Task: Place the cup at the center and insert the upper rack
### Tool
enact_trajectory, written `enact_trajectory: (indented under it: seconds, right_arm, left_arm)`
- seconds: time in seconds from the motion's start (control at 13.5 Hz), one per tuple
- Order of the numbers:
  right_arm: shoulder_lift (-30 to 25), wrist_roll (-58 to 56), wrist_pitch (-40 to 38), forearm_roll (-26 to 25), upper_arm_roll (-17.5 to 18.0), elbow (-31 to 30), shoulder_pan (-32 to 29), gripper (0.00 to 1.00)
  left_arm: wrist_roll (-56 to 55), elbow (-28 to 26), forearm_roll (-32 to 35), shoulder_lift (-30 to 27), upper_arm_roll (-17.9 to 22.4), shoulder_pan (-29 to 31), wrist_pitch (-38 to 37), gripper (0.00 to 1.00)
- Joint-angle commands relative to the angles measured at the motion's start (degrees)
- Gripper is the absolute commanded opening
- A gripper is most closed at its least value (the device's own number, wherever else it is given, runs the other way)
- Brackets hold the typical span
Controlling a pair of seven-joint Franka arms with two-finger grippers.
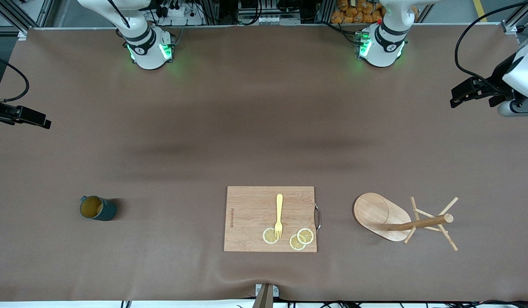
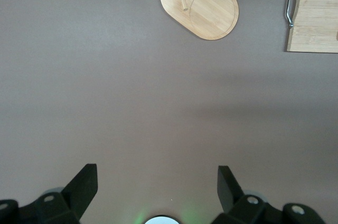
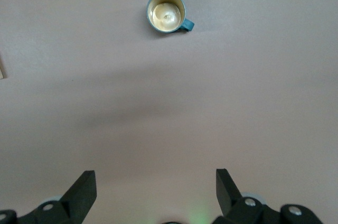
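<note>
You've got the right gripper hanging over bare table, fingers spread, empty. The cup stands upright toward the right arm's end. Cutting board sits mid-table; the upper rack stands beside it. Your left gripper hovers wide open, empty.
</note>
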Motion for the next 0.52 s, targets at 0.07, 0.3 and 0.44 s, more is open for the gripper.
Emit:
enact_trajectory:
  seconds: [0.07, 0.3, 0.44]
  right_arm:
    - [-0.4, -1.9, 1.4, 0.3, 0.4, -0.3, 0.0, 1.00]
    - [-0.5, -2.6, 1.4, 0.4, 0.7, -0.3, -0.1, 1.00]
    - [-0.6, -2.6, 1.4, 0.4, 0.8, -0.2, -0.1, 1.00]
  left_arm:
    - [-0.2, -0.1, -0.6, -0.5, -0.4, 0.7, -0.2, 1.00]
    - [-0.1, 0.0, -0.5, -0.5, -0.4, 1.2, -0.2, 1.00]
    - [-0.6, 0.1, -0.5, -0.4, -0.6, 1.6, -0.2, 1.00]
